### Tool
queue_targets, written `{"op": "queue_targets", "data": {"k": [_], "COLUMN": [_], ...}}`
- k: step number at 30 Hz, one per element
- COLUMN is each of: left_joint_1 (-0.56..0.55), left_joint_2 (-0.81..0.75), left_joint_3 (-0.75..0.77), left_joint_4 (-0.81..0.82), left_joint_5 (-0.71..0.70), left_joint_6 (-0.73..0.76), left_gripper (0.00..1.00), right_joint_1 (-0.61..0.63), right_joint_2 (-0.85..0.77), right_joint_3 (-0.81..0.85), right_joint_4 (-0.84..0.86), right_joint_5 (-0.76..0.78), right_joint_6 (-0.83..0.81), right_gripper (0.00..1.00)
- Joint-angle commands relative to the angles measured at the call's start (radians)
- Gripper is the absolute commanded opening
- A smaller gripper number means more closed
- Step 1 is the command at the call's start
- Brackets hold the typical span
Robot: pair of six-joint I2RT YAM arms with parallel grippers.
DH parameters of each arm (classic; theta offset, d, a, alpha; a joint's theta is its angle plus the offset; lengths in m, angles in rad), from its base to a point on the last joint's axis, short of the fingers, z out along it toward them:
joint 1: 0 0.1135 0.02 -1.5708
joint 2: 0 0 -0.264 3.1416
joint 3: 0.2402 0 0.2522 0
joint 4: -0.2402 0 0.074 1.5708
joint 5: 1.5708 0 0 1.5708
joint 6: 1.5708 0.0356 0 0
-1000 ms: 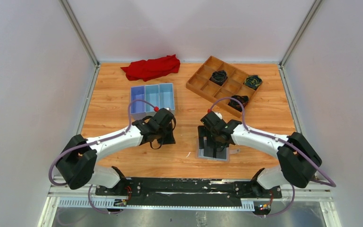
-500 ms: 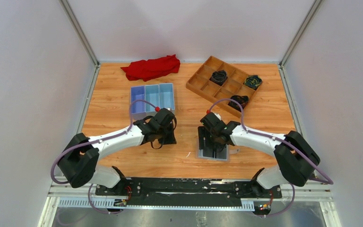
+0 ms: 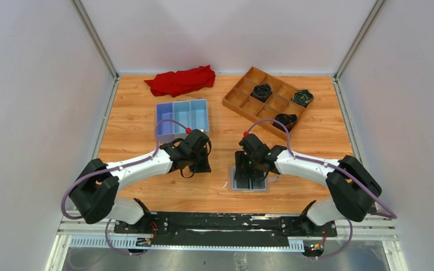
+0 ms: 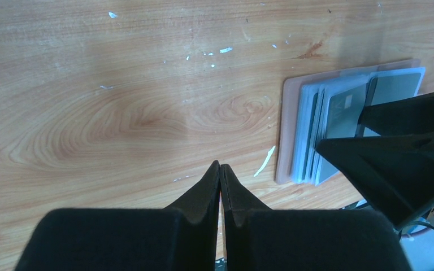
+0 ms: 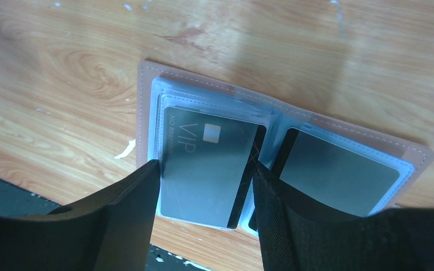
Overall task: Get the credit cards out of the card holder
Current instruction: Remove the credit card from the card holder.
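Wooden table (image 3: 147,147) inside white-walled booth. We see small tan-pink bifold card holder (image 5: 144,113) lying open, flat on table near front edge, between arms. Grey "VIP" credit card (image 5: 203,149) sits in one clear sleeve, second grey card (image 5: 339,172) in other sleeve. Right pincer (image 5: 206,166) gripping holder, fingers spread either side of VIP card. Left pincer (image 4: 220,168) clenched on nothing, over bare wood just beside holder.

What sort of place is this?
Probably a robotics lab test cell: a wooden table boxed in by plain white panels, the left arm and right arm bolted at its near edge, and staged props like the card holder.
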Motion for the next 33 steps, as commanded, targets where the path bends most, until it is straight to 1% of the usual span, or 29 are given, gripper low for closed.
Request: {"op": "queue_targets", "data": {"k": [1, 5, 6, 9, 12, 17, 22, 26, 33], "left_joint_1": [0.004, 0.004, 0.004, 0.004, 0.004, 0.004, 0.002, -0.002, -0.011], "left_joint_2": [-0.01, -0.014, -0.02, -0.042, -0.046, -0.006, 0.046, 0.086, 0.117], "left_joint_3": [0.018, 0.033, 0.032, 0.01, 0.002, -0.008, -0.053, -0.042, -0.025], "left_joint_4": [-0.031, -0.043, -0.038, 0.007, 0.02, 0.03, 0.172, 0.209, 0.267], "left_joint_5": [-0.04, -0.022, 0.002, 0.071, 0.143, 0.207, 0.301, 0.309, 0.335], "left_joint_6": [0.025, 0.05, 0.053, 0.055, 0.09, 0.117, 0.062, 0.056, 0.039], "left_gripper": [0.05, 0.05, 0.05, 0.05, 0.05, 0.06, 0.06, 0.06, 0.06], "right_joint_1": [0.017, 0.016, 0.016, 0.016, 0.008, -0.017, -0.044, -0.06, -0.067], "right_joint_2": [0.024, 0.038, 0.038, 0.031, 0.024, -0.004, -0.025, -0.028, -0.013], "right_joint_3": [-0.031, -0.044, -0.047, -0.05, -0.061, -0.125, -0.169, -0.194, -0.203], "right_joint_4": [0.096, 0.225, 0.246, 0.269, 0.274, 0.381, 0.454, 0.507, 0.525], "right_joint_5": [-0.122, -0.233, -0.248, -0.268, -0.291, -0.373, -0.438, -0.485, -0.519], "right_joint_6": [0.031, 0.073, 0.08, 0.076, 0.066, 0.076, 0.088, 0.101, 0.097], "right_gripper": [0.49, 0.48, 0.48, 0.46, 0.44, 0.43, 0.42, 0.42, 0.42]}}
